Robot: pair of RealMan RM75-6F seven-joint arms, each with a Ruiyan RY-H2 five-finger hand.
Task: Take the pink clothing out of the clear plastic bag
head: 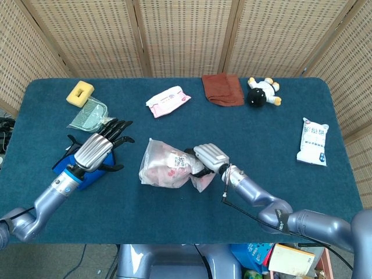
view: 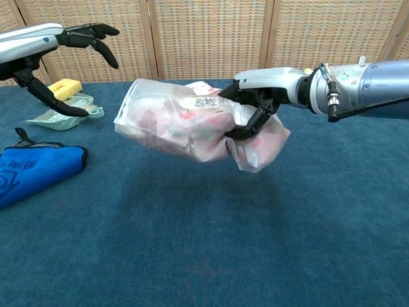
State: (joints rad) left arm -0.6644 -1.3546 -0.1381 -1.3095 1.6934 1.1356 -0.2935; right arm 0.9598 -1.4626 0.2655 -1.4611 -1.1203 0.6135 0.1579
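Note:
A clear plastic bag (head: 163, 165) (view: 172, 121) with pink clothing (head: 160, 173) (view: 192, 131) inside hangs above the blue table. My right hand (head: 207, 159) (view: 259, 96) grips the bag's right end, fingers curled into the bunched plastic. A white barcode label (view: 206, 102) sits on the bag's top. The bag's mouth faces left. My left hand (head: 99, 150) (view: 61, 48) hovers open to the left of the bag, fingers spread, apart from it.
Under my left hand lies a blue pouch (head: 72, 171) (view: 35, 169). A green dustpan, yellow sponge (head: 79, 93), pink wipes pack (head: 167, 100), brown cloth (head: 222, 89), plush toy (head: 263, 92) and white packet (head: 312, 141) lie around.

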